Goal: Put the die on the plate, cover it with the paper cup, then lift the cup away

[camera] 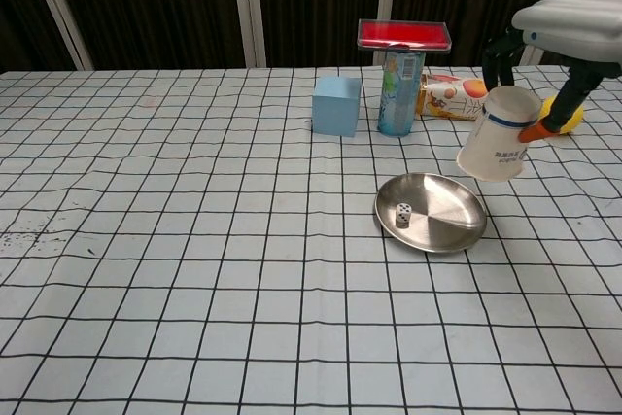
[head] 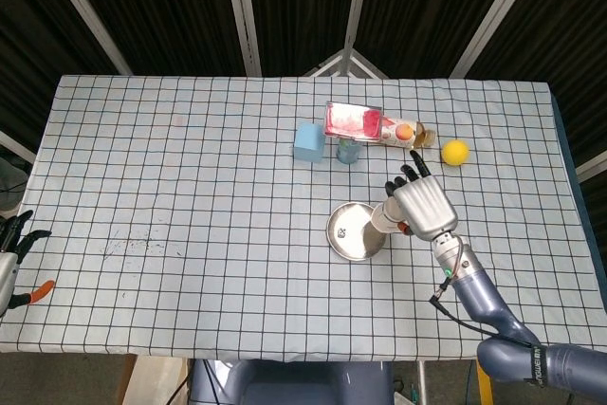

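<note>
Steel plate [camera: 459, 224] has the die [camera: 402, 214] sitting on its left part, so I need to slide the paper cup [camera: 498, 133] further left, mouth-down and level, then lower it straight over the die. My right hand [camera: 569, 24] grips the cup, tilted, above the plate's right rim. My left hand [head: 9, 251] sits at the table's far left edge; its fingers are spread open and empty.

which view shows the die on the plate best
The chest view: the die sits in plain sight on the left part of the metal plate, its dark pips visible. In the head view it is only a tiny pale speck on the plate, too small to read.
</note>
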{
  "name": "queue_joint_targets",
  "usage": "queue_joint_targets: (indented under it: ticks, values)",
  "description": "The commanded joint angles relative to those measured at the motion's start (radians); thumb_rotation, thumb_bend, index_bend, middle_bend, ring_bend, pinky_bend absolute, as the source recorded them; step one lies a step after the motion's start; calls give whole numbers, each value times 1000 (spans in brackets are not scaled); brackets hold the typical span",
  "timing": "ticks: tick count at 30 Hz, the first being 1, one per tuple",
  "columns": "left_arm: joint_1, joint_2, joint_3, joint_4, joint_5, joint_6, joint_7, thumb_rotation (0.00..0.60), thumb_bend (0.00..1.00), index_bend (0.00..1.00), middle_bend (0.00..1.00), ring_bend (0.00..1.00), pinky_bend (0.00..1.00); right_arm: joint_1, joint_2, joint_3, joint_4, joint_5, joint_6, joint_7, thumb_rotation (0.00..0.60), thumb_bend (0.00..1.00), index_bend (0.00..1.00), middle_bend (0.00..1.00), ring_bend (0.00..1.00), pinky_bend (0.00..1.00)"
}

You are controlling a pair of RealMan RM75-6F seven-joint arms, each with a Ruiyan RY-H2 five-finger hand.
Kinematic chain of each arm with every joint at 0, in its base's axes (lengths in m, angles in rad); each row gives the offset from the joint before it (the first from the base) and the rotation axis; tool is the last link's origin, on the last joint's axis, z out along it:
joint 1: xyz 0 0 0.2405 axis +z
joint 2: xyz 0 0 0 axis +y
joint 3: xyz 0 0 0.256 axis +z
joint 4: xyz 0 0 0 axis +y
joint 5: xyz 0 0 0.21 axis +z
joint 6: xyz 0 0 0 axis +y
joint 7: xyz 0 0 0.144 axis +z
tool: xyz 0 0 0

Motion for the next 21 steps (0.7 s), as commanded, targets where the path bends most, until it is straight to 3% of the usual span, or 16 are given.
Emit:
queue_joint_targets:
  ticks: [1,21]
  values:
    - [-2,-1,1,-1,0,-3,3,600,297,230,0,0,23,14,-39,-10,12,-16,13,-31,600,328,548,469,231,0]
    - [-6,7,-3,1,-5,-12,-18,600,297,231,0,0,23,83,-201,0,133,40,-39,-36,600,328,549,469,230,0]
